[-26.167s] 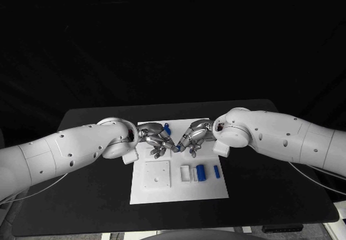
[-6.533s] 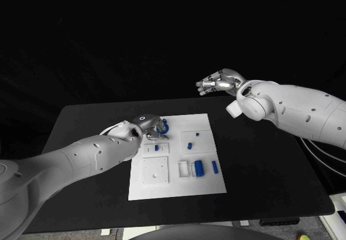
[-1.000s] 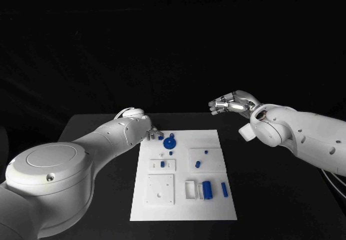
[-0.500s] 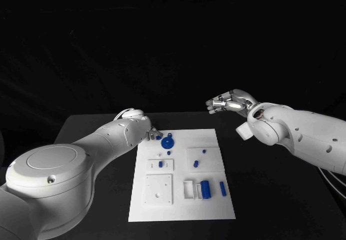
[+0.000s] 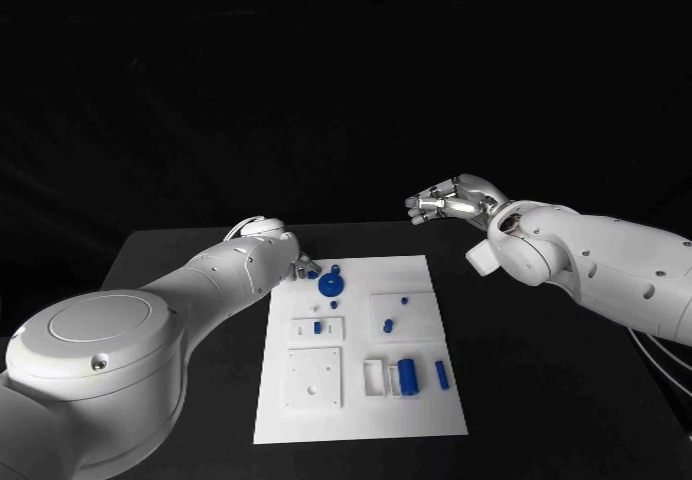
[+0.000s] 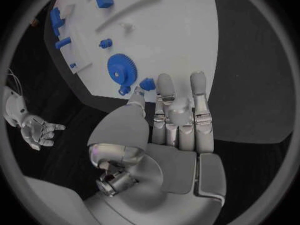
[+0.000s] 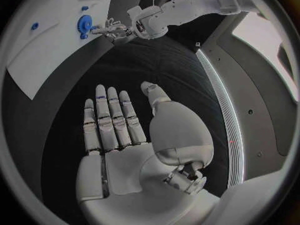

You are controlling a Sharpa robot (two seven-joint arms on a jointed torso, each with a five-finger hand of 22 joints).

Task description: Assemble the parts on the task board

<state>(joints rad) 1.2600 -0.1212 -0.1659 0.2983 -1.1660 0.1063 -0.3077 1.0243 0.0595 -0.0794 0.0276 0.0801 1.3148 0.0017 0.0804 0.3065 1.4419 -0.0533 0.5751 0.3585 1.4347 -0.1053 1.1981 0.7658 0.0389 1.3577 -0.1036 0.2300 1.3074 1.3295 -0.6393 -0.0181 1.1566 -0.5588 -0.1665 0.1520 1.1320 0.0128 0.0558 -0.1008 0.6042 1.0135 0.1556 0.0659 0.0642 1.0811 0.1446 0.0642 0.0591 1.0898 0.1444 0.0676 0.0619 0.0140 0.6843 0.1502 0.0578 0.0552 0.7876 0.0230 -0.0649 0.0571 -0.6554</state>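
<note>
The left hand [image 6: 178, 130] holds nothing; its fingers are stretched out flat and a little apart, at the far left corner of the task board [image 5: 364, 400]. Just beside its fingertips a blue gear [image 5: 330, 285] lies on the board. More small blue parts [image 5: 411, 374] lie nearer on the same board. The right hand [image 5: 450, 202] is raised above the far edge of the desk [image 5: 534, 380], its fingers spread and empty.

glossy white rounded arms [image 5: 130, 330], dotted with small screws; silver segmented robot hand [image 6: 178, 120]
</note>
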